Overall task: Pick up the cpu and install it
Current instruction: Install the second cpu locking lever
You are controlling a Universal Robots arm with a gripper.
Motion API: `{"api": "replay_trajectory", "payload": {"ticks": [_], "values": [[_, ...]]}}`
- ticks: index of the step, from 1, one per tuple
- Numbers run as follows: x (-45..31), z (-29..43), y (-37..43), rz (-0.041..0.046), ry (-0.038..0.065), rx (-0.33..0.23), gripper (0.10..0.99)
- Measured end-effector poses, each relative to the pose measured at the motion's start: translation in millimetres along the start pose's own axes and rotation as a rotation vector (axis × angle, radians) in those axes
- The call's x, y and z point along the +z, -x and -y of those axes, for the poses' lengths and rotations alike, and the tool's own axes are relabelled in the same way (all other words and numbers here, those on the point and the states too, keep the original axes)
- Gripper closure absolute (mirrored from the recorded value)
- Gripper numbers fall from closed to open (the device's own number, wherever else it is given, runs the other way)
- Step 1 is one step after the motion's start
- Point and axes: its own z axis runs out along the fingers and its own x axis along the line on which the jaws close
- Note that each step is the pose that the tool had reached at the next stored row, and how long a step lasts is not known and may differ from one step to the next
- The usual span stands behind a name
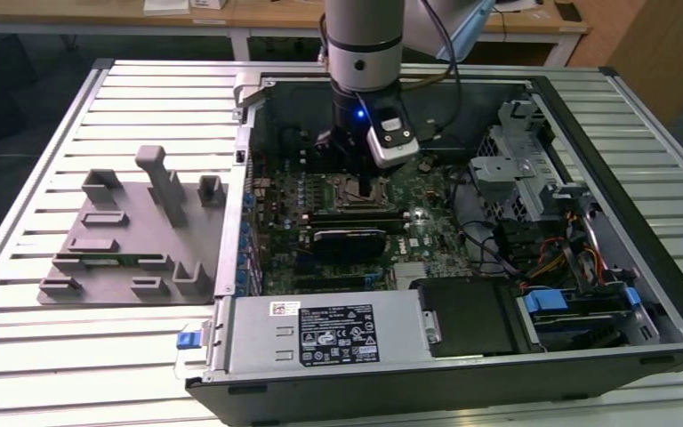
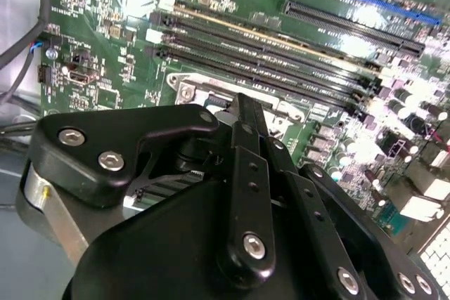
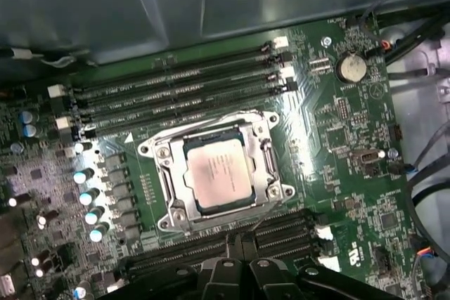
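The hand (image 1: pixel 365 189) hangs low inside the open computer case (image 1: pixel 626 107), over the motherboard (image 3: pixel 330 145); its fingers are together. The cpu (image 3: pixel 219 173) already lies flat in its socket frame (image 3: pixel 163 154), just beside the hand, so the placing step looks done or nearly so. The next move is a little further down, towards the socket.
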Motion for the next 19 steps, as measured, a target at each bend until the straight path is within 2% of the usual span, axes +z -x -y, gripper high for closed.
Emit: {"api": "replay_trajectory", "payload": {"ticks": [6, 10, 14, 16, 19], "values": [[1.0, 6.6, 0.9, 0.0001, 0.001, -0.005, 0.98], [2.3, 7.7, -1.7, 0.0006, 0.007, -0.036, 0.98], [2.3, 7.8, -1.9, 0.0007, 0.007, -0.041, 0.98], [3.0, 7.8, -2.0, -0.0066, 0.011, -0.044, 0.98], [4.5, 8.0, -2.1, -0.0258, 0.012, -0.051, 0.98]]}}
